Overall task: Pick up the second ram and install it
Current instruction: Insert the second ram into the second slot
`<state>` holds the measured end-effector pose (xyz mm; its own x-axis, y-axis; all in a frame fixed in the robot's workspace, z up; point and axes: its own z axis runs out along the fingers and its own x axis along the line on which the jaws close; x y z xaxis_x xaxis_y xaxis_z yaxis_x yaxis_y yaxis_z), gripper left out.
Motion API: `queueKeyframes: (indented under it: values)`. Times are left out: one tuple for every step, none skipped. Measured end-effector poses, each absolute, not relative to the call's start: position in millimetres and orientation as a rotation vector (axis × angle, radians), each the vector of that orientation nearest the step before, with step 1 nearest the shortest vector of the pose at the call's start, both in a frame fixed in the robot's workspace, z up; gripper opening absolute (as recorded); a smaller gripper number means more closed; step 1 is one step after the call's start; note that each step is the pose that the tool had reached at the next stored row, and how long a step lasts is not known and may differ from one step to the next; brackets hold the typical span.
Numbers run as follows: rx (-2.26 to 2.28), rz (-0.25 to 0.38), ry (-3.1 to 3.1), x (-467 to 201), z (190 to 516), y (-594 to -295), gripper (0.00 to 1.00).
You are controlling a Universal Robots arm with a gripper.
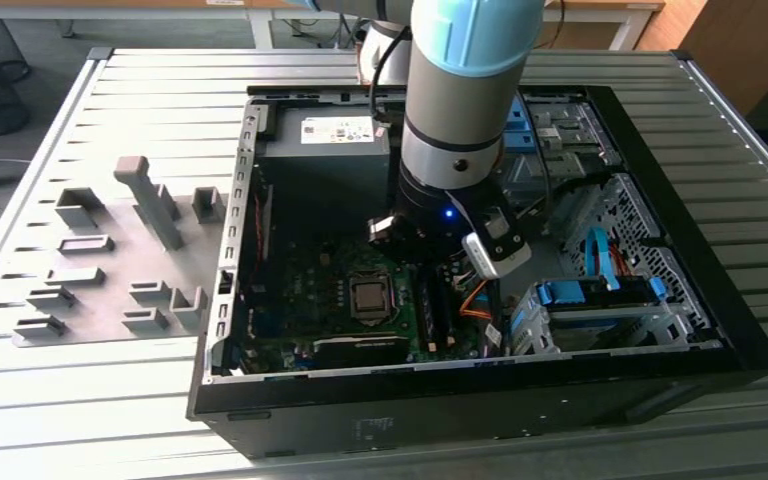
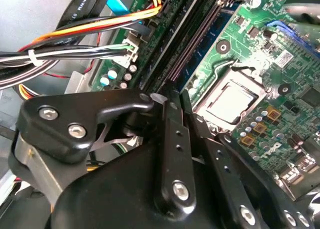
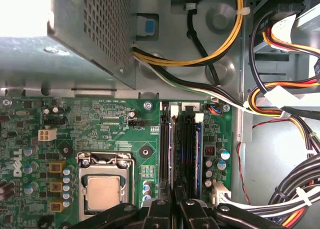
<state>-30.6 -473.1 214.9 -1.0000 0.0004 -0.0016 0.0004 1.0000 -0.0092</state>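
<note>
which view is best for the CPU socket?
First wrist view: the CPU socket is seen nearly square-on, unobstructed, beside the memory slots. The second wrist view shows it tilted, next to the gripper linkage. In the exterior view it is small, beside the arm.

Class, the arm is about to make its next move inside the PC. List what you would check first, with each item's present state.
1. Case open, arm inside: ok.
2. Gripper above the slots, beside the CPU socket: ok.
3. Cables lying off to the side, none across the slots: ok.
4. Ram in line with its slot: ok.
5. Ram fully seated: cannot tell.
6. Slot latches closed: cannot tell.
</note>
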Motion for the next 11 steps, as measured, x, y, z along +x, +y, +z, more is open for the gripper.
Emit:
queueKeyframes:
  values:
    - [0.001, -0.015, 3.14, -30.6, 214.9, -473.3, 0.14]
    - [0.001, -0.015, 3.14, -30.6, 214.9, -473.4, 0.14]
    - [0.001, -0.016, 3.14, -30.6, 214.8, -473.6, 0.14]
    - [0.001, -0.017, 3.14, -30.6, 214.8, -473.7, 0.14]
    - [0.001, -0.019, 3.14, -30.5, 214.8, -473.9, 0.14]
    - [0.001, -0.023, 3.14, -30.5, 214.9, -473.9, 0.14]
    - [0.0, -0.029, 3.14, -30.5, 214.9, -474.0, 0.14]
    - [0.0, -0.034, 3.14, -30.5, 214.9, -474.0, 0.14]
    - [0.0, -0.039, 3.14, -30.5, 214.9, -474.1, 0.14]
    - [0.0, -0.041, 3.14, -30.5, 214.9, -474.1, 0.14]
    - [0.0, -0.041, 3.14, -30.6, 214.9, -474.1, 0.14]
